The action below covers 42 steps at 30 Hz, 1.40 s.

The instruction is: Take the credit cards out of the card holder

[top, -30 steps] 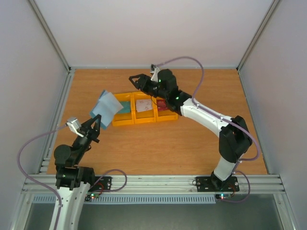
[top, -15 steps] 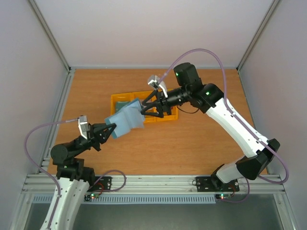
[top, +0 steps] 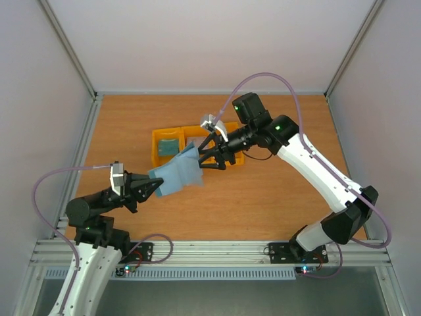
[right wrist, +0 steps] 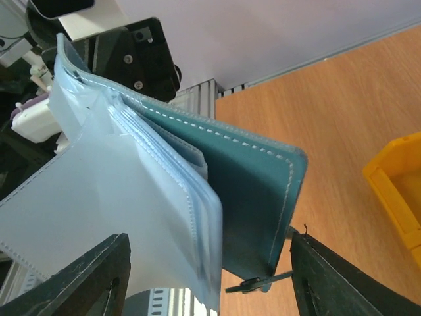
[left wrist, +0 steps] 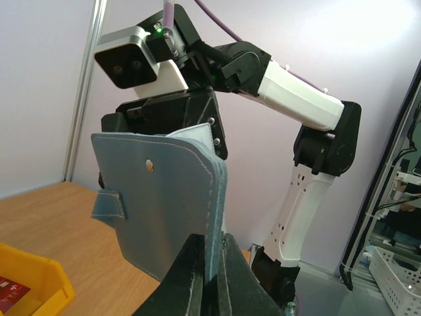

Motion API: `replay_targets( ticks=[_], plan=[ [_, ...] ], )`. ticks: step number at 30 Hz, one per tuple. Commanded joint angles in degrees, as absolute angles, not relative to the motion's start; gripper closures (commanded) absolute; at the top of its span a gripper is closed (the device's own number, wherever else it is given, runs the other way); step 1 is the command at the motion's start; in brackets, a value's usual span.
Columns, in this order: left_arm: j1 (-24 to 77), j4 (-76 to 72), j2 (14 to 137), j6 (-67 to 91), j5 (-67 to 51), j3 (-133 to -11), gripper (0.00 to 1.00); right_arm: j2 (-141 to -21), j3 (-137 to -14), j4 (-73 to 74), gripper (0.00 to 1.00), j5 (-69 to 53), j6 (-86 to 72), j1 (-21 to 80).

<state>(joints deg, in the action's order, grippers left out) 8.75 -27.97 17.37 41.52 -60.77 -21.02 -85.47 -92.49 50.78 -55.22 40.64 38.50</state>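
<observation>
Left gripper point(top: 150, 186): pressed together on the lower edge of the card holder point(top: 179, 172), pinching it at its 8 o'clock end in the top view.
Right gripper point(top: 209, 157): fingers spread wide, one on each side of the card holder's 2 o'clock end; its wrist view shows a gap on both sides.
Card holder: held in the air above the table point(top: 263, 197), between the two grippers, at about 6 o'clock from the yellow bins point(top: 158, 160). It is fanned open, with clear sleeves point(right wrist: 125, 197) splayed away from the blue cover.
Strap tab point(left wrist: 108, 205): sticks out from the cover at 9 o'clock in the left wrist view.
Teal-green card point(top: 169, 145): lies in the left bin.
Whitish card point(top: 195, 141): lies in the middle bin, partly hidden by the right gripper.
Red card point(left wrist: 8, 288): lies in a bin, at 7 o'clock in the left wrist view.
</observation>
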Motion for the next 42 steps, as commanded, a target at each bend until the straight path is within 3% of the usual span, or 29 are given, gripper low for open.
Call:
replay_targets(
  ticks=[1,3,6,7,20,27,34,36,38,39,40,42],
  plan=[
    [9.05,-30.43,17.65,40.25,-61.22,-23.24,1.0,-86.48,-90.97,49.34,0.32,-55.15,41.09,39.76],
    [9.05,-30.36,17.44,40.39,-61.33,-23.52,1.0,-86.61,-90.5,48.36,0.3,-56.33,40.41,39.89],
    [9.05,-30.36,16.92,40.58,-61.4,-23.71,1.0,-87.12,-90.61,47.98,0.03,-58.54,40.44,40.21],
    [9.05,-30.37,16.8,40.66,-61.31,-23.61,1.0,-87.29,-90.62,47.99,0.02,-58.5,40.89,40.22],
    [9.25,-30.71,16.98,40.69,-61.69,-23.69,1.0,-87.61,-91.36,45.95,0.02,-65.0,42.85,41.66],
    [9.56,-30.91,16.31,40.34,-62.44,-24.16,1.0,-83.98,-88.55,43.69,0.02,-60.7,43.43,38.97],
    [9.75,-32.01,16.16,40.86,-60.81,-23.88,1.0,-87.68,-91.85,45.73,0.04,-62.95,42.07,41.14],
    [9.76,-31.82,16.09,41.03,-60.65,-23.99,1.0,-87.88,-92.05,45.12,0.07,-64.23,41.22,41.68],
    [9.76,-30.96,16.17,41.49,-58.8,-23.63,1.0,-87.87,-92.62,44.79,0.18,-65.32,40.54,42.27],
    [9.76,-29.85,16.2,42.33,-56.8,-23.33,1.0,-87.77,-92.96,44.63,0.29,-65.62,39.98,42.55],
    [9.76,-27.85,16.24,43.01,-53.85,-22.99,1.0,-87.68,-93.35,44.28,0.49,-66.19,39.08,42.62],
    [9.69,-22.68,16.59,44.73,-47.6,-22.37,1.0,-86.93,-92.76,42.24,0.72,-67.16,35.66,42.98]
  ],
)
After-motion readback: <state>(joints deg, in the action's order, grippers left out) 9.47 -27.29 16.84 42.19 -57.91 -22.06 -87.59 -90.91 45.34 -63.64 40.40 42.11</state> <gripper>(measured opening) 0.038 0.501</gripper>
